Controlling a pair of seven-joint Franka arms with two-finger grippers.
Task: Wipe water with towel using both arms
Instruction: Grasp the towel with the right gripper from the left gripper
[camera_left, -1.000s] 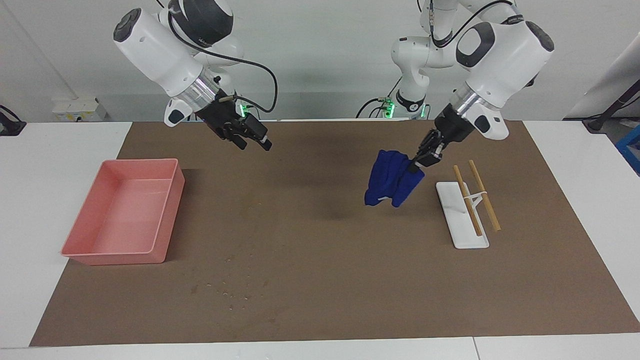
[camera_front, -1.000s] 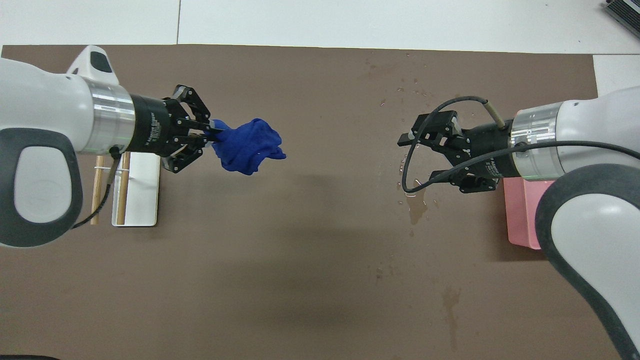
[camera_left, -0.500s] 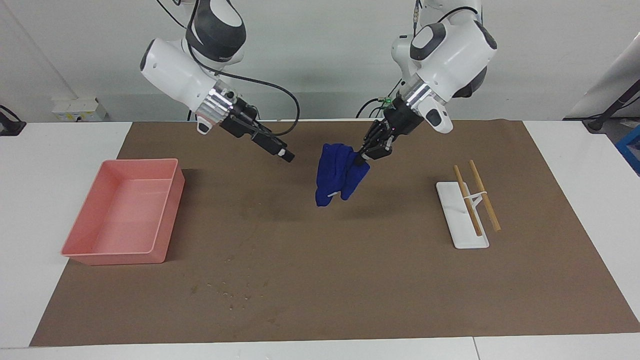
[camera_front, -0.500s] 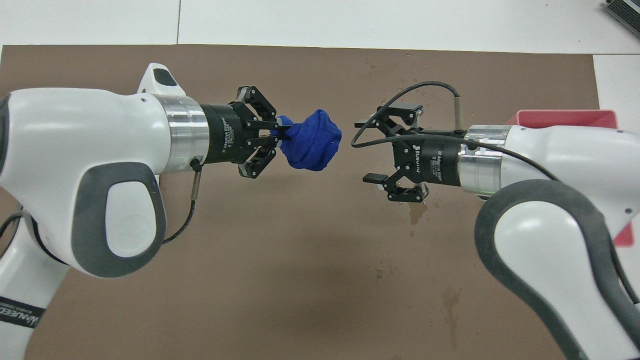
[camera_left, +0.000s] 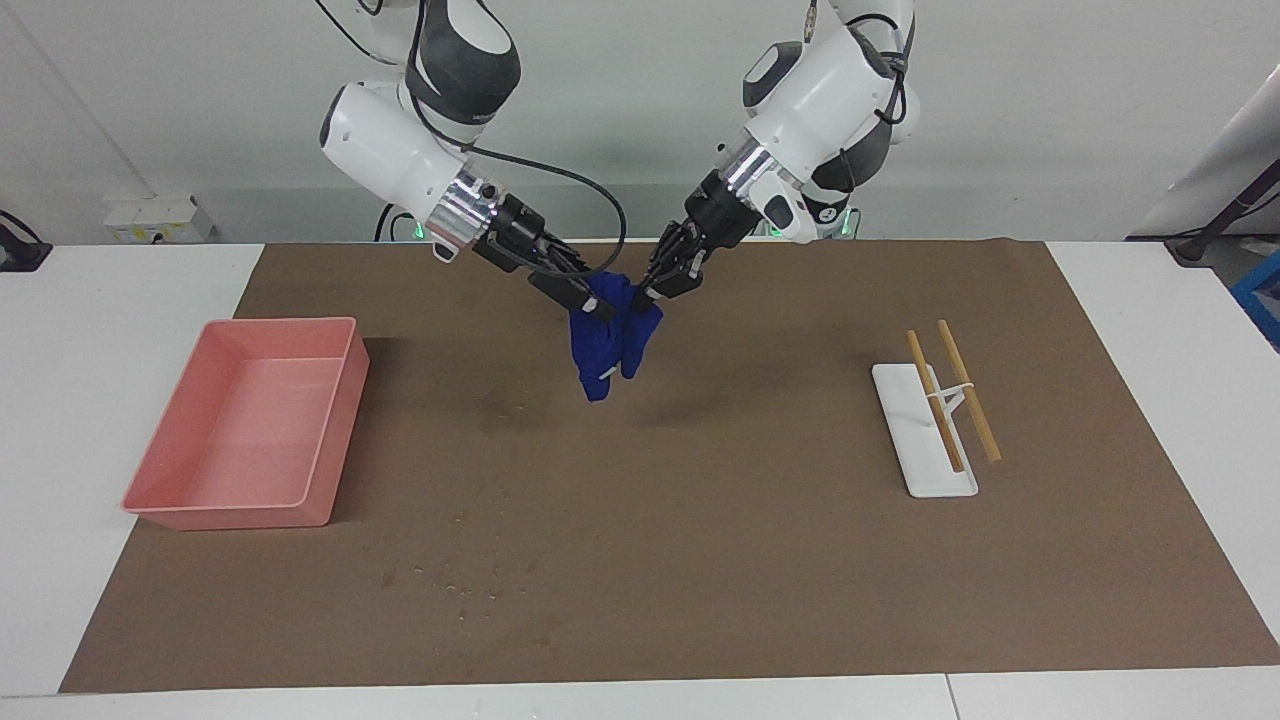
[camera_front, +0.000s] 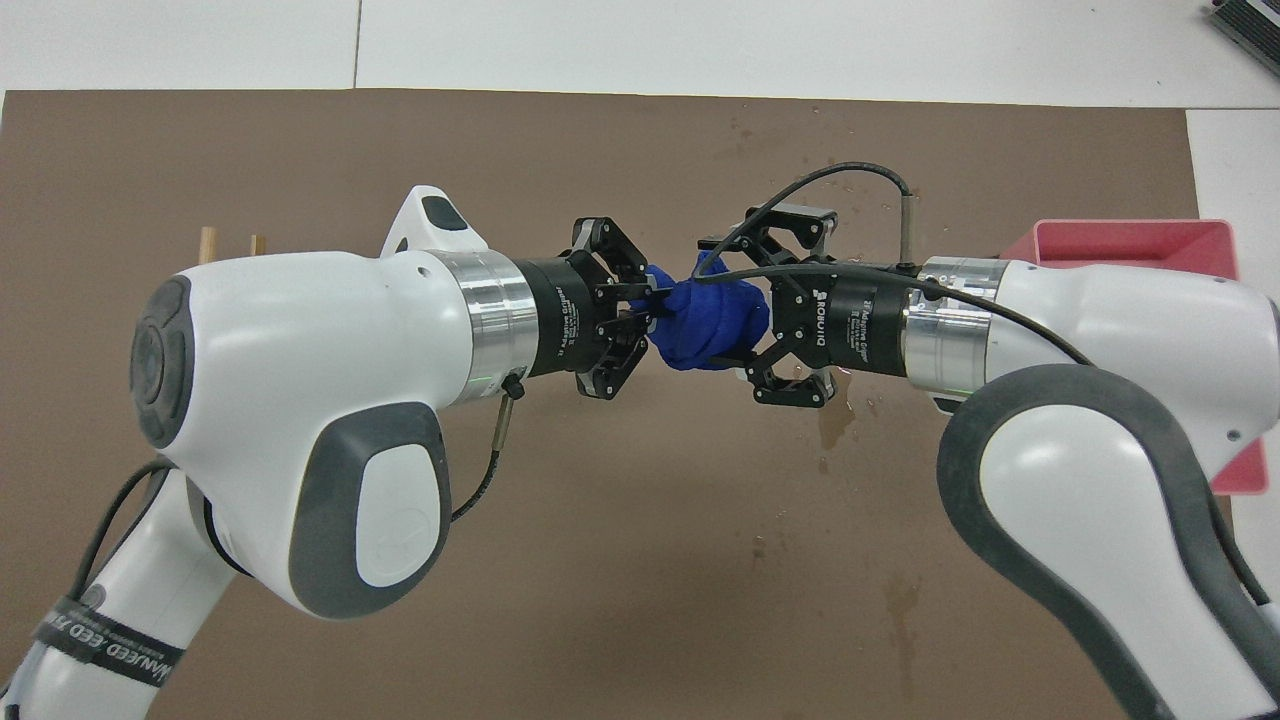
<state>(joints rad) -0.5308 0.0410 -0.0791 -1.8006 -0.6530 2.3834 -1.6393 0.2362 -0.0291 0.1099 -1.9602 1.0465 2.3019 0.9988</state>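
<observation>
Two grippers meet at one towel, held up for a handover above the middle of the brown mat.

Nearest the robots, the left gripper (camera_front: 650, 303) pinches the towel (camera_left: 610, 335) tight by its top so the cloth hangs free, off the mat (camera_left: 700, 560); the right gripper (camera_front: 722, 301) has its fingers spread wide around the bundle, not yet clamped, apparently placed to take it. Farther out, water drops (camera_left: 460, 580) lie toward the right arm's end, likely why the cloth passes that way. Pink tray (camera_left: 250, 435) and white slab (camera_left: 925, 430) sit at the two ends of the mat.
</observation>
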